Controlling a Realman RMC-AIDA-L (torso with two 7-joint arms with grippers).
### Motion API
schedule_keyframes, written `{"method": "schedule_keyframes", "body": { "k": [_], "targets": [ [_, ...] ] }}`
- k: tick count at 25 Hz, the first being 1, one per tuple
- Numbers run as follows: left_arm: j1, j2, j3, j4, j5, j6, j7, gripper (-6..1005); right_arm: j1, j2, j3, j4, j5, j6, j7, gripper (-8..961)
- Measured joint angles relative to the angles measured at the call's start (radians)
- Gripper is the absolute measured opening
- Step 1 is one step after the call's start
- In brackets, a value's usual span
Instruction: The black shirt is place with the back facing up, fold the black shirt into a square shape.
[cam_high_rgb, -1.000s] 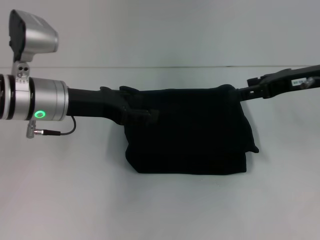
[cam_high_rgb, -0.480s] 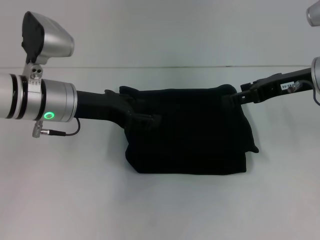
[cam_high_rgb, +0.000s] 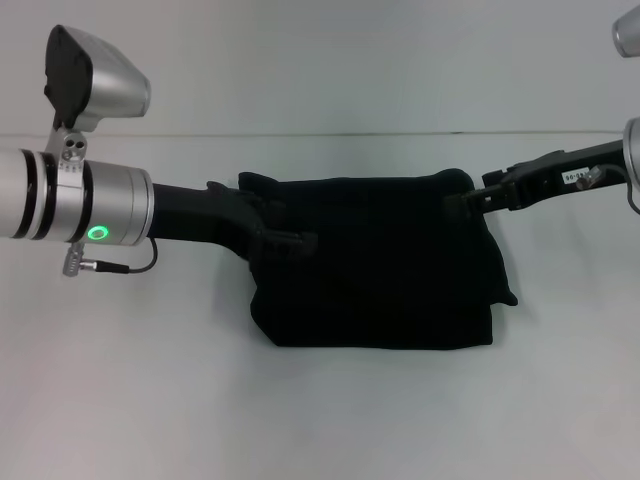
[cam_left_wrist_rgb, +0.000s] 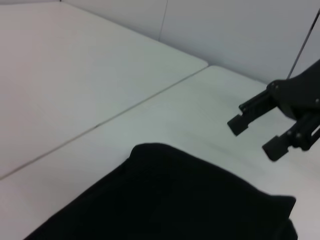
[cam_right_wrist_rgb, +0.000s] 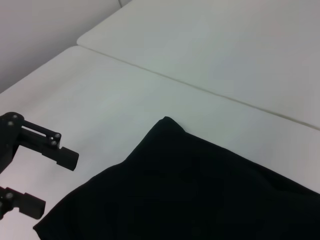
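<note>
Black shirt (cam_high_rgb: 375, 262) folded to near-square block, frame centre, on table (cam_high_rgb: 150, 400). Left hand (cam_right_wrist_rgb: 35, 177) spread, at shirt's left edge; right hand (cam_left_wrist_rgb: 260, 135) spread, just off upper-right corner. Judgement: withdraw both outward, level, without snagging top fold; smooth bulging right edge.

The black shirt (cam_high_rgb: 375, 262) is soft, matt cloth, lying in loose rounded folds with no sheen. Under it, the table (cam_high_rgb: 320, 410) looks smooth and pale, with a faint satin gloss; whether it is laminate or painted board is hard to tell. Beside the shirt, the left gripper (cam_right_wrist_rgb: 35, 177) and right gripper (cam_left_wrist_rgb: 257, 135) are matt black, probably plastic, with small screw heads.
</note>
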Motion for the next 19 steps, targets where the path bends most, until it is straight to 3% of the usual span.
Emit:
{"method": "schedule_keyframes", "body": {
  "k": [19],
  "targets": [
    [-0.01, -0.003, 0.0, 0.0, 0.039, -0.012, -0.012, 708, -0.003, -0.006, 0.0, 0.0, 0.0, -0.005, 0.002, 886]
  ]
}}
